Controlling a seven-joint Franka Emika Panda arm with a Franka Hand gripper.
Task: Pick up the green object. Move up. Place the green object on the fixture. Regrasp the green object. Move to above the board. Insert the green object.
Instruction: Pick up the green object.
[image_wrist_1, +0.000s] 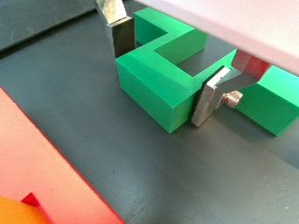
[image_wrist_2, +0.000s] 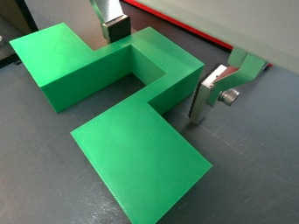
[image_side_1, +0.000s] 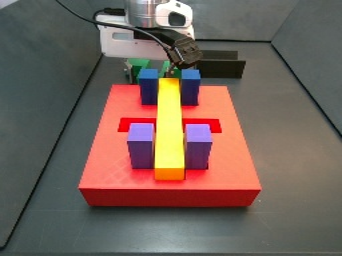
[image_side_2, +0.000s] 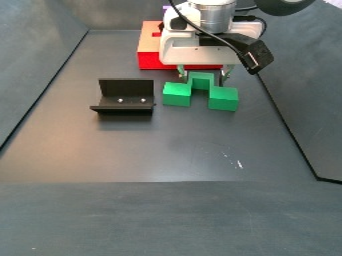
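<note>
In a side view the blue blocks (image_side_1: 171, 82) hide the green object; claw (image_side_1: 160, 62) tips unseen

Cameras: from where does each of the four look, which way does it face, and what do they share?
Wrist view: on the arm's wrist, looking down at the green object on the dark floor; the gripper fingers straddle its middle part.
Wrist view: also wrist-mounted, seen from the opposite side; the gripper fingers flank the green object.
Side view: raised, facing across the board toward the gripper.
Side view: raised, looking over the floor, with the fixture, green object and gripper.
Shared: both wrist views show the green object between the fingers.
</note>
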